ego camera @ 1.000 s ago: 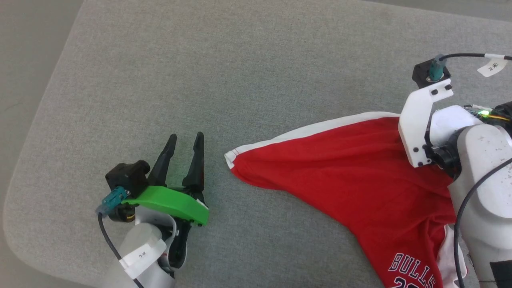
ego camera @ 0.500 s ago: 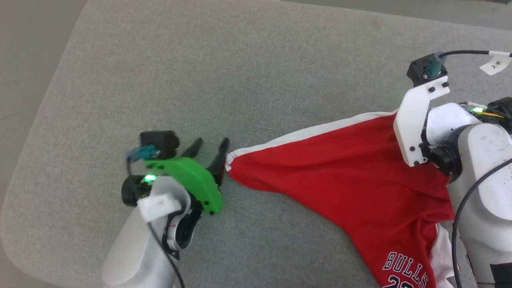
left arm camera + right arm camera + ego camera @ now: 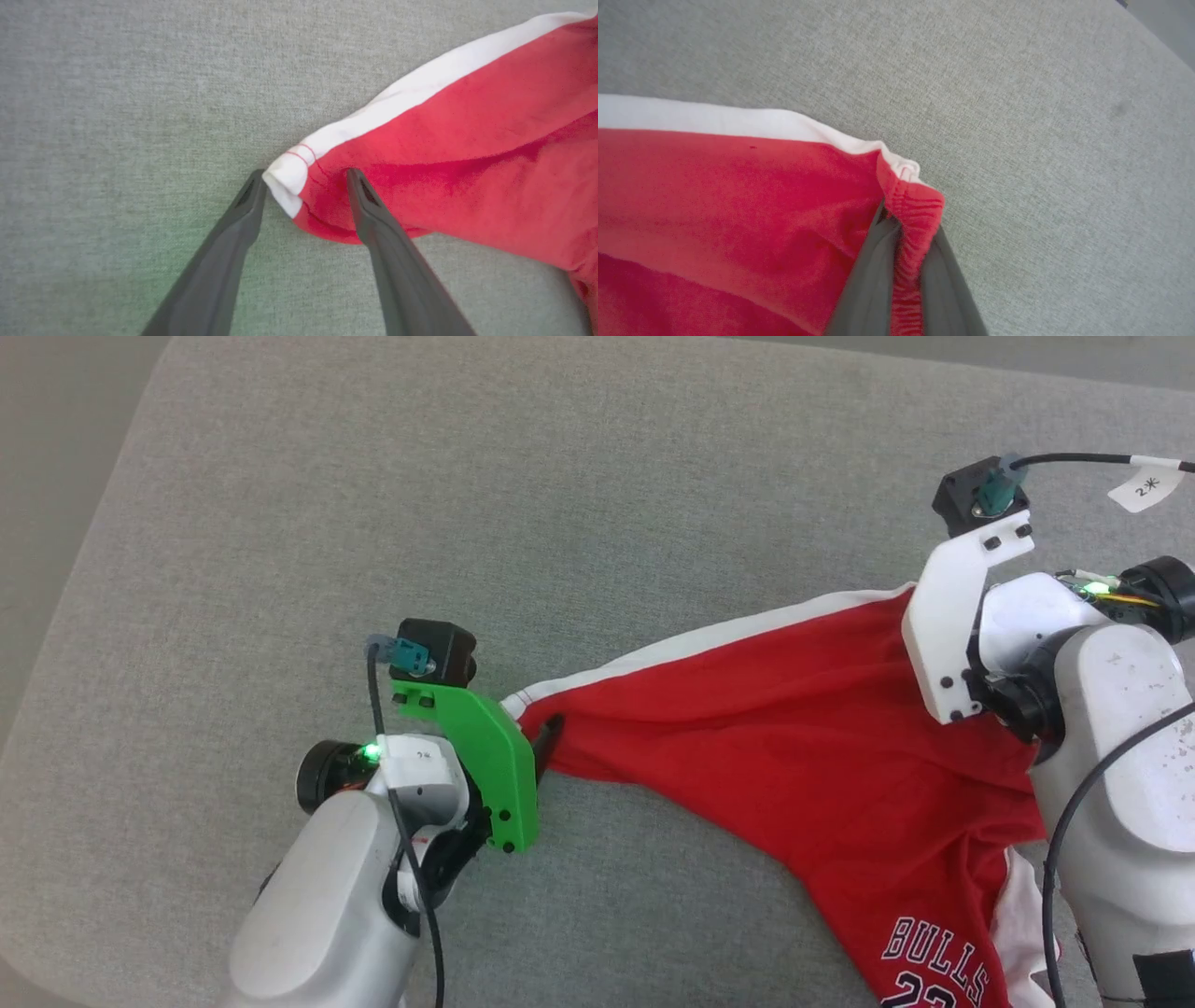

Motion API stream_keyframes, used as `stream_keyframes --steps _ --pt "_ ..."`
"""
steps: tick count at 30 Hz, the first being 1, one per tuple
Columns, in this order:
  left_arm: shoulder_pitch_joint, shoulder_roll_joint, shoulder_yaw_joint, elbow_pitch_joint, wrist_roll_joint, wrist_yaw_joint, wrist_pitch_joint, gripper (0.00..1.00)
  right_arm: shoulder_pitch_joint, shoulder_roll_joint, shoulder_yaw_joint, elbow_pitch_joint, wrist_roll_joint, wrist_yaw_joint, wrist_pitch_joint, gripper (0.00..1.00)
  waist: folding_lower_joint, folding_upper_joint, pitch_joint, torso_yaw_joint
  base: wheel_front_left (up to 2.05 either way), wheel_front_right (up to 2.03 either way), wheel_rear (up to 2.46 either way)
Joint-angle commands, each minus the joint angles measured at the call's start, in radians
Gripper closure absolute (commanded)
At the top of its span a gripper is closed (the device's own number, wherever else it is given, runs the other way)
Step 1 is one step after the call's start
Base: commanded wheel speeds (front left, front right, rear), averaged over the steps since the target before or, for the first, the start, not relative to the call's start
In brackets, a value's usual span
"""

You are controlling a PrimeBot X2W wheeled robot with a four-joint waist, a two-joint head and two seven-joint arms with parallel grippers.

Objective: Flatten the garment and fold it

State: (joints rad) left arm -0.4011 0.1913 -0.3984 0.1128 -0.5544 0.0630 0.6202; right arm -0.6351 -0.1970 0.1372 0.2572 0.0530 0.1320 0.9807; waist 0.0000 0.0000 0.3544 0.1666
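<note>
Red garment (image 3: pixel 794 747) lies stretched along the grey table (image 3: pixel 467 476), its white-striped corner between the open jaws of the left gripper (image 3: pixel 306 173), its waistband pinched in the closed jaws of the right gripper (image 3: pixel 909 219).

head view: high, facing forward and down on the grey woven-fabric worktop (image 3: pixel 560 476), wide | left wrist view: close, along the left gripper (image 3: pixel 304 177), at the striped corner of the bright red jersey garment (image 3: pixel 467 154) | right wrist view: closer, along the right gripper (image 3: pixel 910 224), at its gathered edge | shared by all: the white stripe (image 3: pixel 709 639)
</note>
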Motion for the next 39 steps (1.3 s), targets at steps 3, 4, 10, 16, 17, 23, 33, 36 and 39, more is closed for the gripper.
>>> stream_keyframes --steps 3,4,10,16,17,23,33,36,39 --pt "0.003 -0.016 0.002 0.023 -0.036 -0.020 -0.024 1.00 -0.002 0.004 0.004 0.000 0.006 -0.001 -0.013 1.00 0.0000 0.0000 0.004 -0.004 0.00 0.00 0.00" --pt "0.001 -0.019 0.004 0.029 -0.041 -0.025 -0.033 1.00 -0.001 0.004 0.004 0.001 0.006 -0.001 -0.014 1.00 0.0000 0.0000 0.003 -0.004 0.00 0.00 0.00" --pt "-0.007 -0.030 0.030 0.050 -0.063 -0.044 -0.100 1.00 0.003 0.004 0.007 0.006 0.016 -0.001 -0.036 1.00 0.0000 0.0000 -0.024 -0.008 0.00 0.00 0.00" --pt "-0.064 -0.032 0.082 0.028 -0.107 -0.079 -0.159 1.00 -0.009 0.008 -0.014 -0.002 0.069 -0.001 -0.085 1.00 0.0000 0.0000 -0.088 -0.014 0.00 0.00 0.00" --pt "-0.080 -0.026 0.089 0.024 -0.108 -0.085 -0.164 1.00 -0.016 0.006 -0.018 -0.006 0.073 -0.001 -0.095 1.00 0.0000 0.0000 -0.097 -0.017 0.00 0.00 0.00" --pt "-0.229 0.001 0.142 0.035 -0.131 -0.117 -0.182 1.00 -0.096 0.033 -0.091 -0.033 0.139 -0.001 -0.157 1.00 0.0000 0.0000 -0.134 -0.038 0.00 0.00 0.00" --pt "-0.534 0.034 0.231 0.164 -0.130 -0.120 -0.249 1.00 -0.328 0.101 -0.167 -0.017 0.208 -0.001 -0.227 1.00 0.0000 0.0000 -0.116 -0.105 0.00 0.00 0.00" --pt "-0.635 0.043 0.247 0.225 -0.109 -0.112 -0.288 1.00 -0.419 0.119 -0.181 0.023 0.205 -0.001 -0.253 1.00 0.0000 0.0000 -0.085 -0.129 0.00 0.00 0.00" --pt "-0.729 0.058 0.253 0.285 -0.074 -0.107 -0.340 1.00 -0.514 0.134 -0.200 0.077 0.193 -0.001 -0.290 1.00 0.0000 0.0000 -0.044 -0.152 0.00 0.00 0.00"
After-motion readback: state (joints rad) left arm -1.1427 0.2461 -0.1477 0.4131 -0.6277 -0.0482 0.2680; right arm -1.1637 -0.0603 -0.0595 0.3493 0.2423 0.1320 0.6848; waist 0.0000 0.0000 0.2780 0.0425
